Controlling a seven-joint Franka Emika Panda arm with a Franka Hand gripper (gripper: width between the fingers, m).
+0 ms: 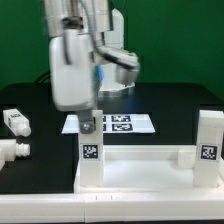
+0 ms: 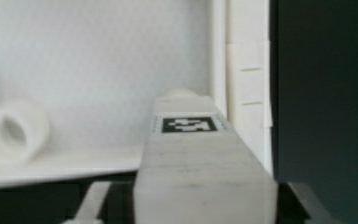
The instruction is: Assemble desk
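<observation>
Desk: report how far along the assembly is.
Done, apparently: an upright leg stands at the desk top's corner on the exterior view's right. In hand: the end effector grips the held leg upright at the opposite near corner; the wrist view shows an empty round hole beside it. Left: two loose legs lie on the table.

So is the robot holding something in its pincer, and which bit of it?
Yes, it looks so. The pincer grips one white desk leg by its top end. The leg stands upright at a corner of the desk top.
</observation>
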